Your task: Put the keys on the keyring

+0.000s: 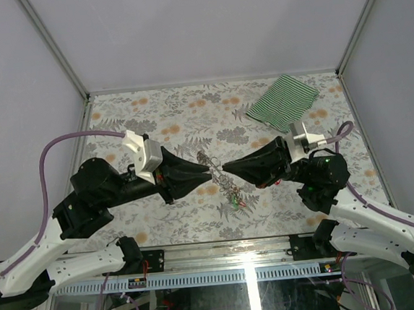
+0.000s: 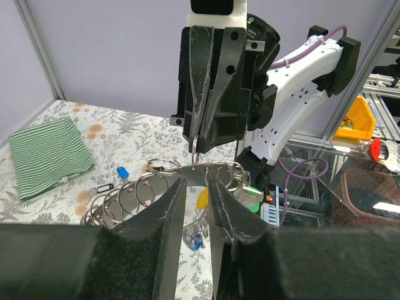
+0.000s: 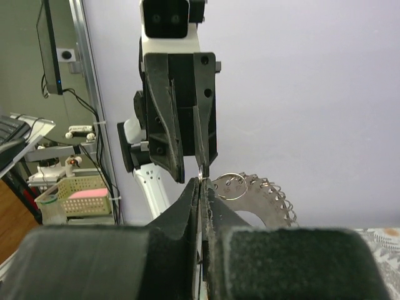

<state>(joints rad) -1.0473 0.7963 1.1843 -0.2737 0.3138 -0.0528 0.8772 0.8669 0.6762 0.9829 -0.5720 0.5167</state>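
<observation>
The right hand (image 2: pixel 195 149) clenches the keyring (image 2: pixel 134 192); the left hand (image 2: pixel 197 182), released, faces it. A striped cloth (image 1: pixel 283 102) occupies the far-right worktop (image 1: pixel 153 123) corner.

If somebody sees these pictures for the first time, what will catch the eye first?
Two black grippers meet tip to tip above the middle of the flowered table: the left gripper, jaws slightly apart, and the right gripper, shut on a thin loop of the keyring. This coiled metal ring hangs between them, with small coloured keys dangling below. The green-striped cloth lies at the far right corner.
</observation>
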